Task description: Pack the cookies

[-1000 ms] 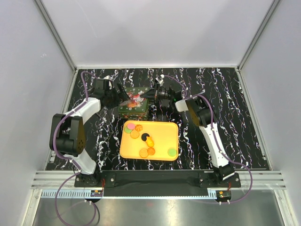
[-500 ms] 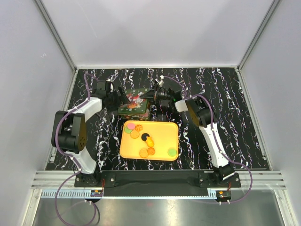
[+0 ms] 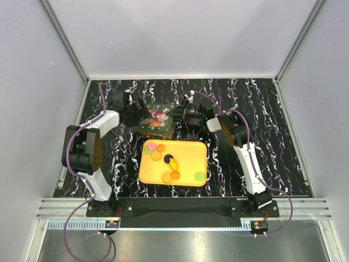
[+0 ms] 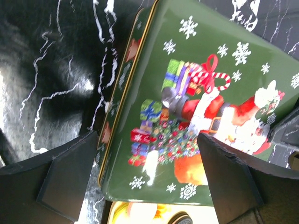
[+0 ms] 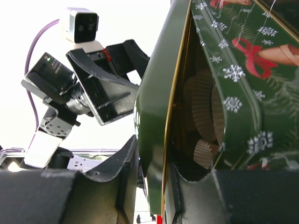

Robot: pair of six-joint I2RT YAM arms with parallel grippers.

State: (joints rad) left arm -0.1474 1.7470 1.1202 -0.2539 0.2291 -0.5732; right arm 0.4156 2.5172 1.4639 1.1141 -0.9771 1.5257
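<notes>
Orange tray (image 3: pixel 191 158) on the black marbled bench (image 3: pixel 262 136), with the cookies (image 3: pixel 170 160) lying loose and flat on it. Left gripper (image 3: pixel 136 113) beyond the tray's far left corner, at the left end of a green Christmas tin (image 3: pixel 155 125). Spread wide and holding nothing: one finger (image 4: pixel 65 182) out over bare bench past the tin's edge, the other over the printed lid (image 4: pixel 201 79). Tin just beyond the tray's far edge, between the two grippers. Right gripper (image 3: pixel 177 112) at the tin's right end, likewise beyond the tray and apart from every cookie. Parted only narrowly, with the lid's rim between its fingers (image 5: pixel 112 182) and close to both. Clamped on that rim or merely loose around it: cannot tell.

Little of the tray in the left wrist view, just a yellow sliver at the bottom edge. Right wrist view taken up by the lid's green skirt and, in the gap under it, light brown crinkled paper cups (image 5: pixel 203 116); rest of the tin's inside dark.

Cookies small, round and thin. From left to right: a pink one over a green one at the far left corner, orange ones beside and below them, a black one touching a yellow one near the middle, two more orange ones side by side toward the near edge, and a single green one near the right corner.
</notes>
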